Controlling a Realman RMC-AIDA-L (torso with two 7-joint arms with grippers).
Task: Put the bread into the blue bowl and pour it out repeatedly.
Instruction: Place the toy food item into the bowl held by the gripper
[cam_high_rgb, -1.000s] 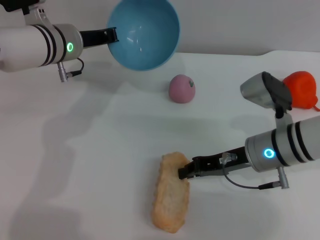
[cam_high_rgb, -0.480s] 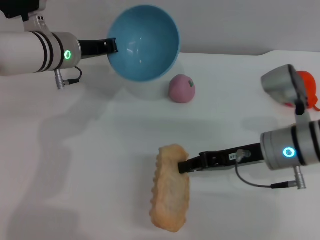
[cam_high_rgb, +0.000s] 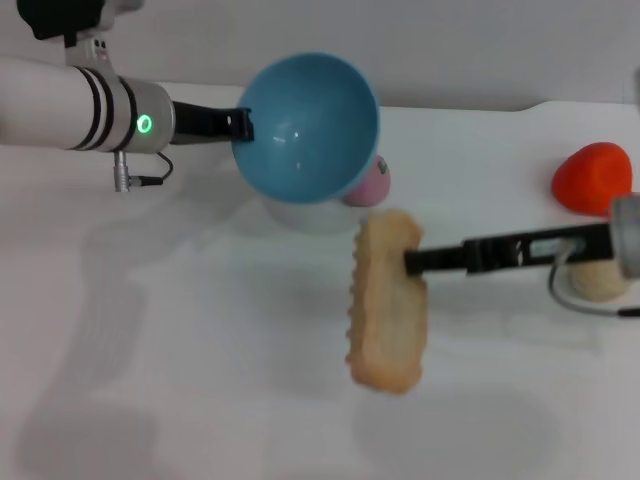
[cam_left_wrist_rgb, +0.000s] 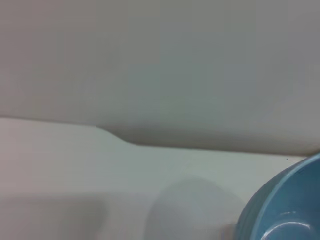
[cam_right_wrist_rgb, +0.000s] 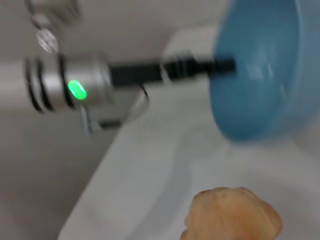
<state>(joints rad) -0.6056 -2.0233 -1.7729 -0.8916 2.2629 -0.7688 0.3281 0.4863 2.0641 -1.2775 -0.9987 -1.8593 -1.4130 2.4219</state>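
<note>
The bread (cam_high_rgb: 385, 302), a long ribbed tan loaf, hangs in the air above the table's middle, held at its right side by my right gripper (cam_high_rgb: 412, 263), which is shut on it. Its end shows in the right wrist view (cam_right_wrist_rgb: 232, 214). The blue bowl (cam_high_rgb: 310, 128) is held off the table at the back, tilted with its opening toward the bread; my left gripper (cam_high_rgb: 240, 124) is shut on its left rim. The bowl is empty. It also shows in the left wrist view (cam_left_wrist_rgb: 285, 210) and in the right wrist view (cam_right_wrist_rgb: 262, 70).
A pink ball (cam_high_rgb: 372, 186) lies behind the bowl, partly hidden. An orange-red toy (cam_high_rgb: 594, 178) and a small beige ball (cam_high_rgb: 598, 280) sit at the right. The white table (cam_high_rgb: 180, 340) ends at a grey wall behind.
My right gripper has lifted the bread off the table and carried it back and right toward the bowl. My left gripper has moved the bowl right and lower, tilting it toward the bread.
</note>
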